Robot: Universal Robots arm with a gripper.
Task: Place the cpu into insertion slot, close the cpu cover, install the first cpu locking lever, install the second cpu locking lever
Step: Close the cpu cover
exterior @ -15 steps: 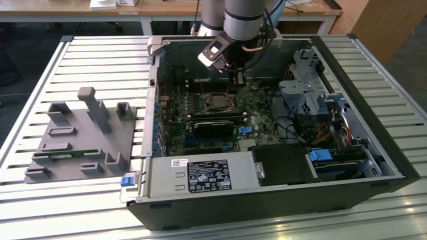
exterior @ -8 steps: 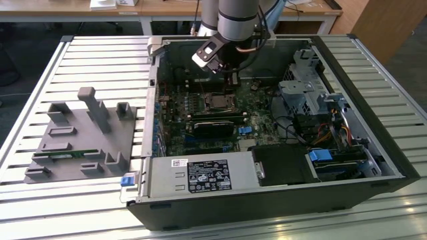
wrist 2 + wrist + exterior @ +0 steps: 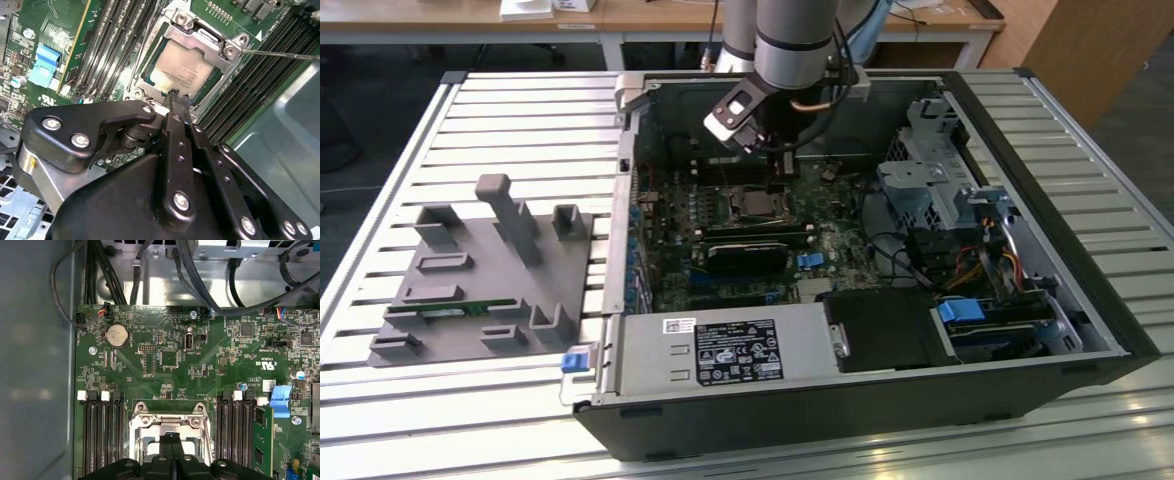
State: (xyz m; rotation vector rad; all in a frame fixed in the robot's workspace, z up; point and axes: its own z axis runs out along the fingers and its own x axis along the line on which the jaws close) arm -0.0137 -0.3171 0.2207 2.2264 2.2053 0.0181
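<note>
**While the cpu (image 3: 180, 67) lies in its socket, a closed gripper (image 3: 175, 96) hangs over it**

Where the motherboard (image 3: 200, 370) carries its socket, mid-board between two banks of memory slots (image 3: 260, 70), the silver-topped cpu lies flat inside. The cpu cover (image 3: 200, 39) is down around it, its grey frame bordering the chip on all sides. A thin lever rod (image 3: 280, 54) juts from one socket corner out across the memory slots.

In both wrist views the gripper is over the socket's edge, with its two black fingers (image 3: 169, 441) pressed together. Nothing shows between them. Whether the tips touch the frame cannot be told.

In the exterior view the arm (image 3: 794, 30) reaches down into the open computer case (image 3: 854, 420), near its far wall. The case lies on a slatted table (image 3: 520, 110). A grey fixture (image 3: 480, 270) stands just beside the case, towards the exterior view's left.
</note>
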